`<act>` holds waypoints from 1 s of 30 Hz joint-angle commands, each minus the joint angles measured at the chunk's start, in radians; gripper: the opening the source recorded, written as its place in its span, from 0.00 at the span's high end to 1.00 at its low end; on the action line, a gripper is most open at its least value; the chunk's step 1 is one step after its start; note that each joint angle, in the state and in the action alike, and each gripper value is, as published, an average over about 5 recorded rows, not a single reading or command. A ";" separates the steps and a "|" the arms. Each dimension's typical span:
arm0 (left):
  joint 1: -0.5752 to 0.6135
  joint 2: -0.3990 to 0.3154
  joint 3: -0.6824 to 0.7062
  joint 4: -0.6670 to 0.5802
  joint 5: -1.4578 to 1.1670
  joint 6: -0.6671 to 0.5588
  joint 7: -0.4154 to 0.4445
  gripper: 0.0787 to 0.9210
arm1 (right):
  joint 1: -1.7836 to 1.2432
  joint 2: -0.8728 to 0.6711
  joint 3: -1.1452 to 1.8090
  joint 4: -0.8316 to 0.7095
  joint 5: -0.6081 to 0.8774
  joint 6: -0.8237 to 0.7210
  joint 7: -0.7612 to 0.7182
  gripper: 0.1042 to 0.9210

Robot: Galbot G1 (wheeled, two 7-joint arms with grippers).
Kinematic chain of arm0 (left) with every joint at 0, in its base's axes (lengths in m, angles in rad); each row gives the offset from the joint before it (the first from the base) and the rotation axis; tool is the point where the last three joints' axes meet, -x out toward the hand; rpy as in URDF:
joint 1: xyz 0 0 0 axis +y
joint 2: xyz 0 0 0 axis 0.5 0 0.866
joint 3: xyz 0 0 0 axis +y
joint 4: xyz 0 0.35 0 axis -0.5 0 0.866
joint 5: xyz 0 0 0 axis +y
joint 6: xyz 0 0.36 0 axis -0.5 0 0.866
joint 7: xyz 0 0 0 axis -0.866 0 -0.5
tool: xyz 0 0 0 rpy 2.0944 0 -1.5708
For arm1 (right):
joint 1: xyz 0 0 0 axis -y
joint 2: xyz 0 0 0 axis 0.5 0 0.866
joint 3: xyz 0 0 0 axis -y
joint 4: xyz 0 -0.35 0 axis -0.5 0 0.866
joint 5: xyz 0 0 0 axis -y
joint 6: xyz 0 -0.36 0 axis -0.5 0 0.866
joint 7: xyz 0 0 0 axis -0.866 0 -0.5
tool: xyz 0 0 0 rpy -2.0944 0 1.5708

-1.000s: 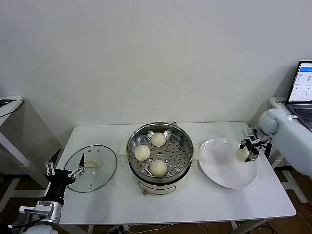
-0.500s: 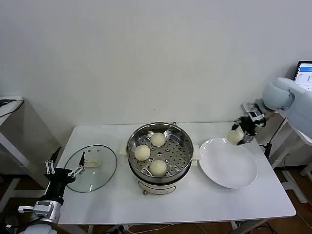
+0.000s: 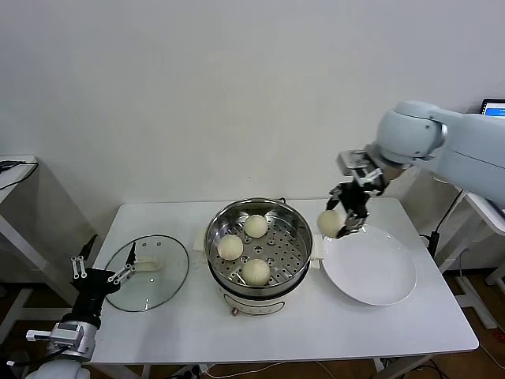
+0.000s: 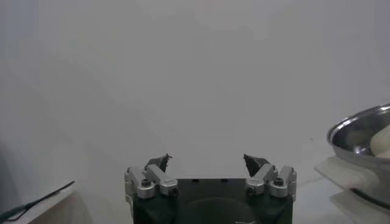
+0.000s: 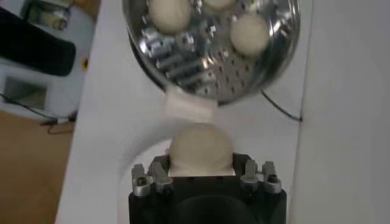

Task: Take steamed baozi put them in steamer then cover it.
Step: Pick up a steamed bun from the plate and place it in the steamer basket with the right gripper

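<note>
Plain white wall behind; white table (image 3: 197, 316) in front, second white table edge at far left with a dark cable on it. Laptop screen (image 3: 495, 108) glimpsed at far right, blue header visible, text too small to read. No brand or label readable anywhere.

On the table, centre: steamer (image 3: 259, 245), shiny steel on a white base, perforated tray inside carrying three steamed baozi (image 3: 256, 226). To its right, flat white plate (image 3: 369, 268), bare. To its left, cover (image 3: 147, 272) lying flat, clear glass with white handle.

Right gripper (image 3: 341, 220) raised above the gap between steamer rim and plate, clamped on a fourth bun (image 3: 330, 223); in the right wrist view, the bun (image 5: 201, 147) wedged between the fingers, with the steamer (image 5: 213, 49) beyond.

Left gripper (image 3: 101, 276) raised at the table's front-left corner, just beside the cover, fingers spread wide and holding nothing; same spread seen in the left wrist view (image 4: 207, 163).
</note>
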 commanded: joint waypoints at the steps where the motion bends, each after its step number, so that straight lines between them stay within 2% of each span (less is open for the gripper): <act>1: 0.001 0.001 -0.010 0.007 -0.003 0.001 0.004 0.12 | -0.005 0.195 -0.053 -0.004 0.115 -0.085 0.041 0.29; 16: -0.006 -0.001 -0.045 0.024 -0.020 0.005 0.011 0.12 | -0.265 0.352 0.072 -0.315 -0.066 -0.061 0.014 0.29; 30: -0.012 -0.002 -0.051 0.035 -0.024 0.006 0.014 0.12 | -0.358 0.385 0.108 -0.379 -0.120 -0.056 0.010 0.29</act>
